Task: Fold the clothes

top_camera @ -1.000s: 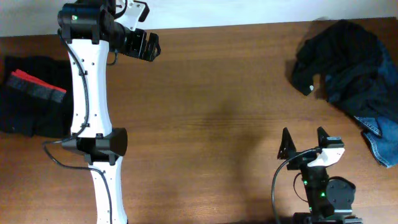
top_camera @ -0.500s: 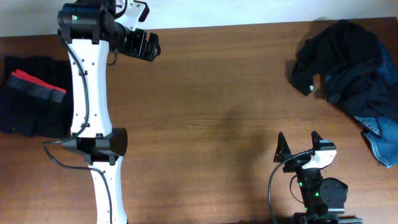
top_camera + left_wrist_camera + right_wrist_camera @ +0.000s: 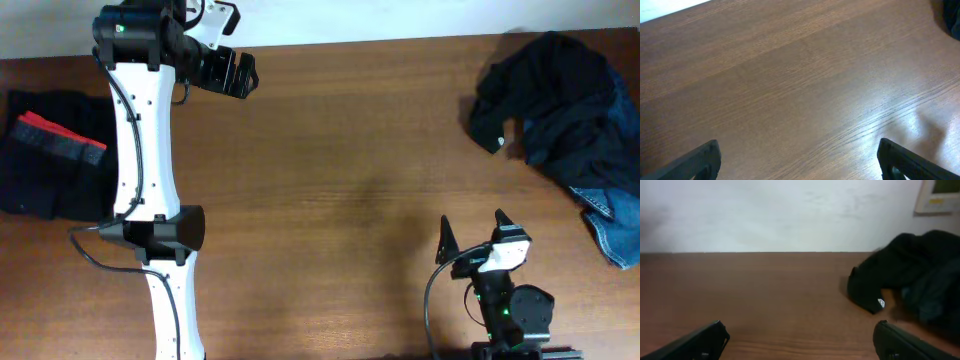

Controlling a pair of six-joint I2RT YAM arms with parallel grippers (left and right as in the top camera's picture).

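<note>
**Next garment: reach out of the heap, not into its middle**

The right claw hangs low over bare table with its fingers spread wide and nothing between them. The unfolded heap of dark clothes lies ahead of it and off to its right, well apart. The denim jeans poke out at the side of the heap nearest this claw.

The left claw is likewise wide open and empty, over bare wood. The heap is far across the table in front of it. The finished folded stack, with the red-and-grey banded piece on top, sits behind it on the left arm's outer side.

The step in hand is probably fetching a fresh piece. A good pick would take one outer edge, such as the dark lobe with the small white label that juts toward the right claw. Pinch a single layer and drag it to the open wood between the two claws (a deep bite would likely lift several tangled garments). The left claw can then catch an opposite corner and spread it flat.
</note>
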